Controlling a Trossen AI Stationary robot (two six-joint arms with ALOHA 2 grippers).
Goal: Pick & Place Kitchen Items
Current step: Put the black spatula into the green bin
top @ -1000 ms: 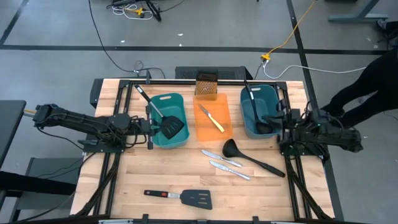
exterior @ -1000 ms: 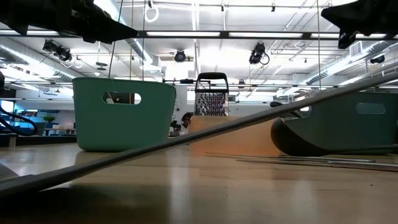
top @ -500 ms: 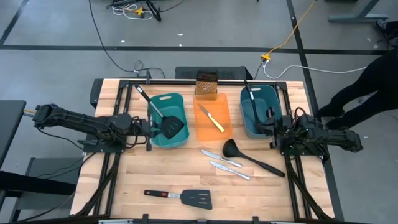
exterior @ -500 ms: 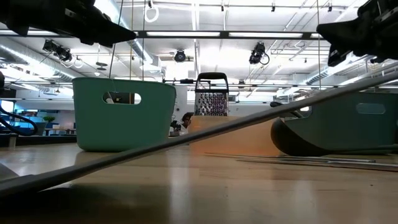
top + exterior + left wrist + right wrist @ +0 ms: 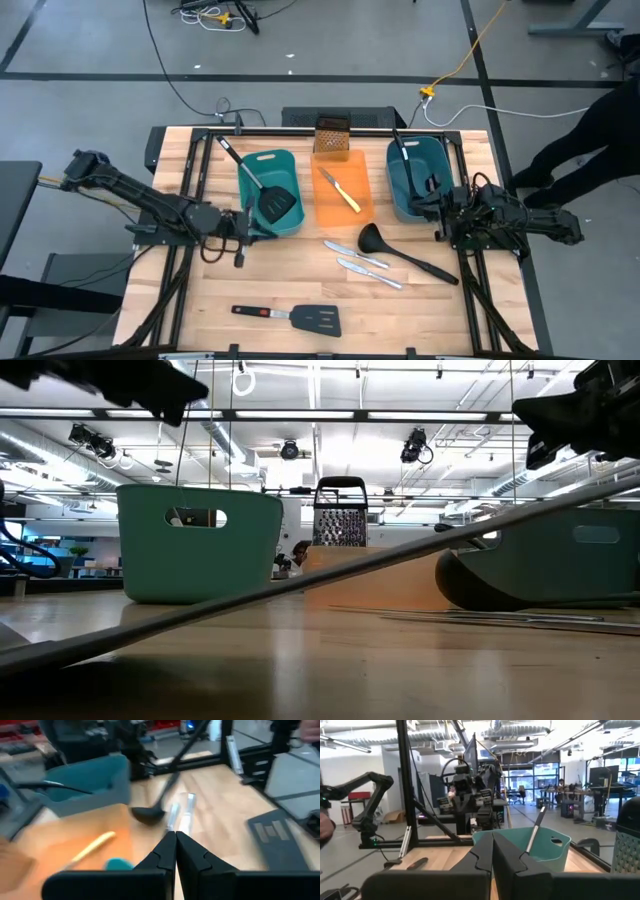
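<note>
Left claw (image 5: 240, 240) and right claw (image 5: 438, 210), both clenched and empty, flank the orange tray (image 5: 345, 205); the ladle (image 5: 400, 253) beside it awaits pickup.

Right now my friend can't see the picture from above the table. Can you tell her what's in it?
Two robot arms are at the sides of a wooden table, the left gripper and right gripper both shut and empty. Between them sit two teal tubs holding utensils and an orange tray with a small yellow-handled knife; a ladle, two table knives and a spatula lie loose.

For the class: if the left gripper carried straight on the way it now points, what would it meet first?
Probably the ladle on the table, or the two table knives beside it; the shut left gripper aims there, though depth is uncertain.
</note>
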